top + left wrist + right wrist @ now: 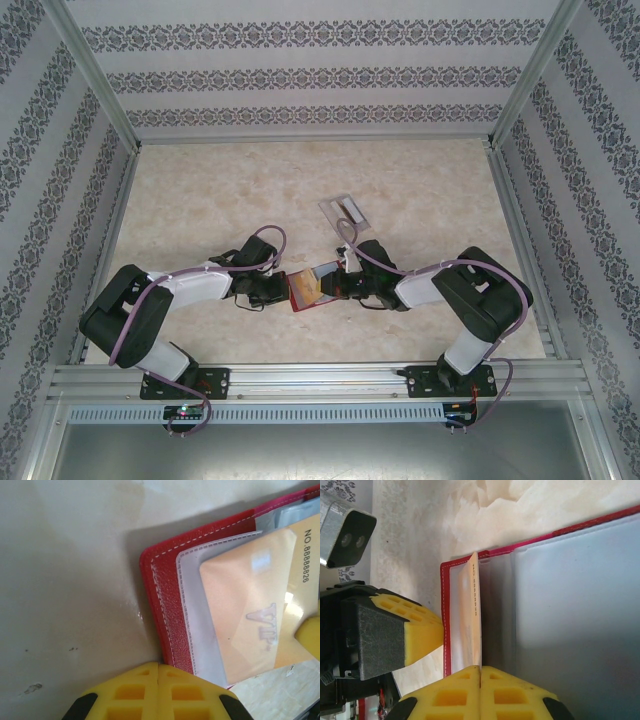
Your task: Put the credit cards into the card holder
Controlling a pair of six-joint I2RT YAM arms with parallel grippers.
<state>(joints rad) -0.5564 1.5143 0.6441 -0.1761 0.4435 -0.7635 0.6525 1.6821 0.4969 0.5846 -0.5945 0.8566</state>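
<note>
The right gripper (480, 676) is clamped on the orange-yellow card (250, 610), gripping it edge-on over the card holder's open inside. The left gripper (159, 675), fingers together, appears to pinch the card holder (165, 610) at its red stitched border, just beside the card's corner. The card overlaps the holder's clear pocket (190, 625); whether its edge is inside the mouth I cannot tell. The step probably goes best with the holder pinned flat, the card square to the holder's stitching, and a slide toward the red border without bowing.
</note>
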